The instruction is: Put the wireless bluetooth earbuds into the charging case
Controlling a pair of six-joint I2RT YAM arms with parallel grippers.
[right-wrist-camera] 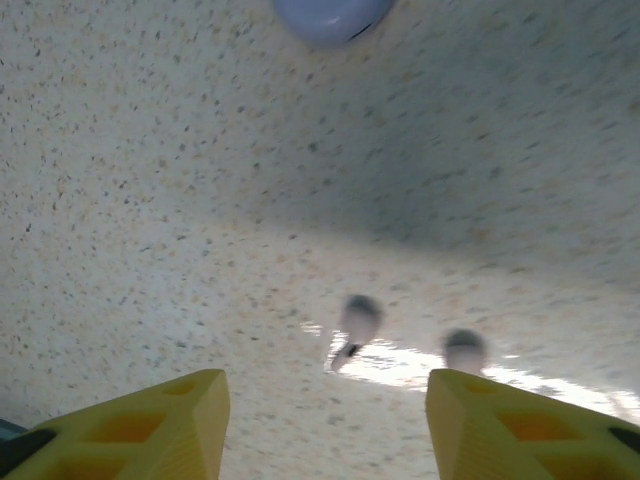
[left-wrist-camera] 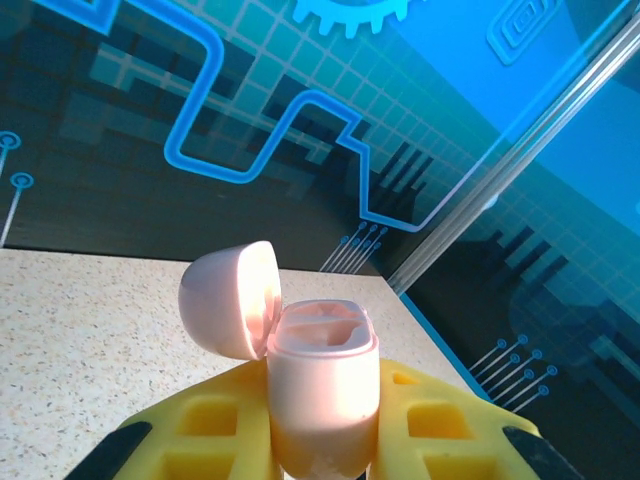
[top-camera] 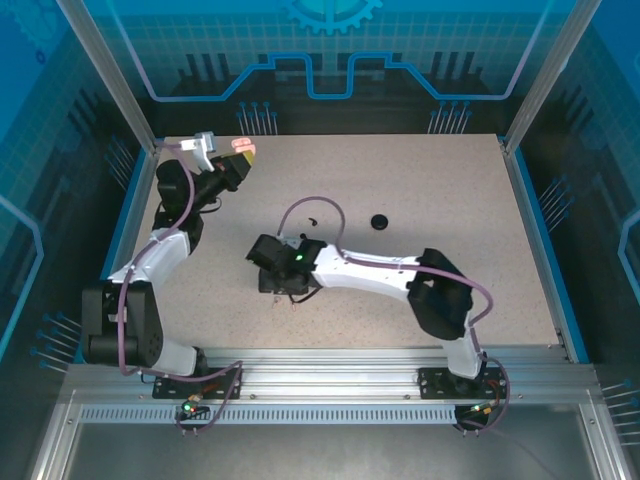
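My left gripper (left-wrist-camera: 325, 445) is shut on the pale pink charging case (left-wrist-camera: 325, 385), held upright between the yellow fingers (left-wrist-camera: 195, 425) with its lid (left-wrist-camera: 225, 300) flipped open to the left and both sockets empty. In the top view this case (top-camera: 241, 147) is held up over the far left of the table. Two pale earbuds lie on the table in the right wrist view, blurred: one (right-wrist-camera: 357, 322) ahead of the gap between the jaws, the other (right-wrist-camera: 463, 350) just beyond the right finger. My right gripper (right-wrist-camera: 325, 425) hangs open above them, nothing between its fingers.
A lavender round case (right-wrist-camera: 330, 15) lies further ahead of the right gripper. A black round case (top-camera: 378, 221) and a tiny black earbud (top-camera: 313, 221) sit on the speckled table (top-camera: 440, 190) past the right arm. Blue panels wall the table in.
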